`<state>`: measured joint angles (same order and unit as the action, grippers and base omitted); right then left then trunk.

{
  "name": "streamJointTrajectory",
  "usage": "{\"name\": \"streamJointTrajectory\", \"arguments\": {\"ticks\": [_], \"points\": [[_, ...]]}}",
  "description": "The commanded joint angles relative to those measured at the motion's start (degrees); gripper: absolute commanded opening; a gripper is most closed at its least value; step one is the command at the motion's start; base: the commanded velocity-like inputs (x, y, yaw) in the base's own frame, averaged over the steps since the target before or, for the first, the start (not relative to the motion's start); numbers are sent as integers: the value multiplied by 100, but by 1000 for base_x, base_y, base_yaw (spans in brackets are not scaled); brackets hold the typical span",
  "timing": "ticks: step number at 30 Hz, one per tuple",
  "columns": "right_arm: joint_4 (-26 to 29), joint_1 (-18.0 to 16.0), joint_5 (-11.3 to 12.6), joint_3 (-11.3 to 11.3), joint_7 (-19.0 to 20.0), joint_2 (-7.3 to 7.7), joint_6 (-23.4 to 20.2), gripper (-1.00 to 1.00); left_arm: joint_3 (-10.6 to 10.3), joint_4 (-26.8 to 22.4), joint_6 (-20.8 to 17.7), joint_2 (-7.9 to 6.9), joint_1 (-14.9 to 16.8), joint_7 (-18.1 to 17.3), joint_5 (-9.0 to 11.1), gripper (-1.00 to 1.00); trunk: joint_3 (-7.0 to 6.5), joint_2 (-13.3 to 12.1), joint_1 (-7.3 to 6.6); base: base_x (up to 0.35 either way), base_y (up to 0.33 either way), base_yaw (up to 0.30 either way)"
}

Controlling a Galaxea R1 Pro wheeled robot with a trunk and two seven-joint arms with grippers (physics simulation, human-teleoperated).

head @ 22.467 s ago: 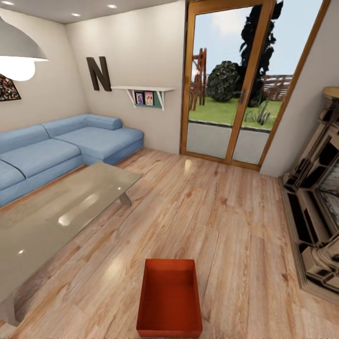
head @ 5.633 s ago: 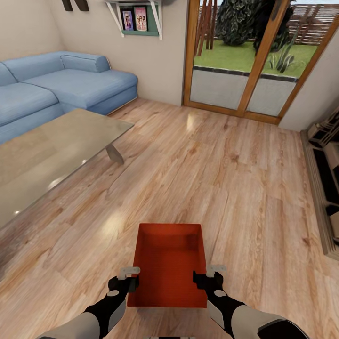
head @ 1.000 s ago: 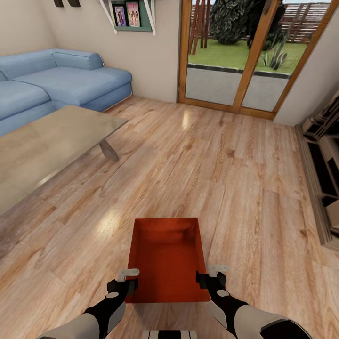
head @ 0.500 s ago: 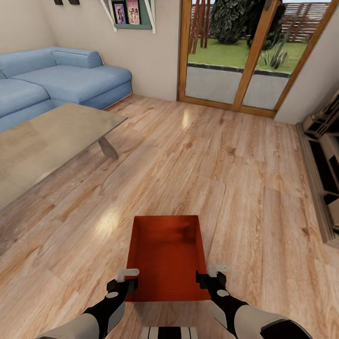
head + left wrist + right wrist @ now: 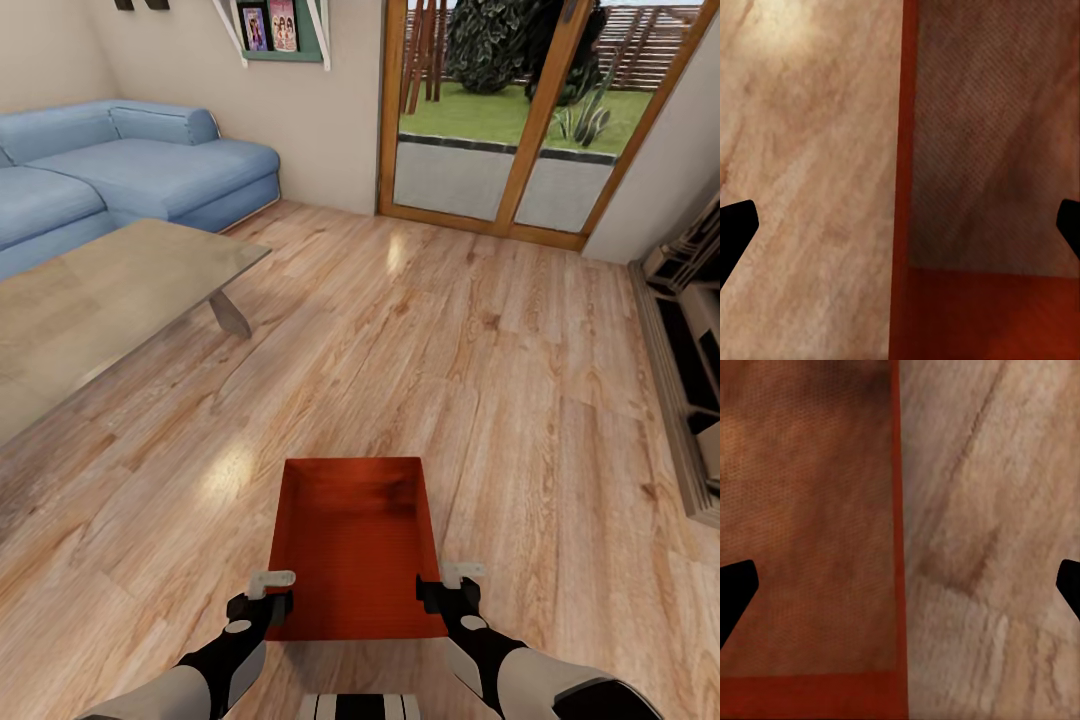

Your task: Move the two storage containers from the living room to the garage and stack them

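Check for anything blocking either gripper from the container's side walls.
Nothing visible does. The left gripper straddles the storage container's left wall, the right gripper its right wall; both wrist views show open fingers with a wall running between them, over bare wood floor.

Left gripper (image 5: 272, 592) and right gripper (image 5: 446, 590) flank an orange-red storage container (image 5: 352, 552) on the living room's plank floor (image 5: 480, 380), beside a glass coffee table (image 5: 100, 300)

We note light wood plank floor (image 5: 480, 380), blue corner sofa (image 5: 120, 170), glass-topped coffee table (image 5: 100, 310), wood-framed glass doors (image 5: 500, 120).
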<state>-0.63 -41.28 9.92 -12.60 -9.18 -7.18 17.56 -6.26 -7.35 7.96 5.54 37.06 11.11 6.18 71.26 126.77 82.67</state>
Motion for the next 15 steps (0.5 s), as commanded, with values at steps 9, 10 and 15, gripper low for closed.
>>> {"name": "streamJointTrajectory", "arguments": {"ticks": [9,10,15], "points": [[-7,-3,54,-49,-13,-2,20,100,-50,6,22,0,3,14,59,100,147,322,175,0,0,0],[-7,-4,54,-49,-13,-2,20,100,-50,6,22,0,3,14,59,100,165,362,197,0,0,0],[-7,-3,54,-49,-13,-2,20,100,-50,6,22,0,3,18,60,100,219,483,263,0,0,0]]}}
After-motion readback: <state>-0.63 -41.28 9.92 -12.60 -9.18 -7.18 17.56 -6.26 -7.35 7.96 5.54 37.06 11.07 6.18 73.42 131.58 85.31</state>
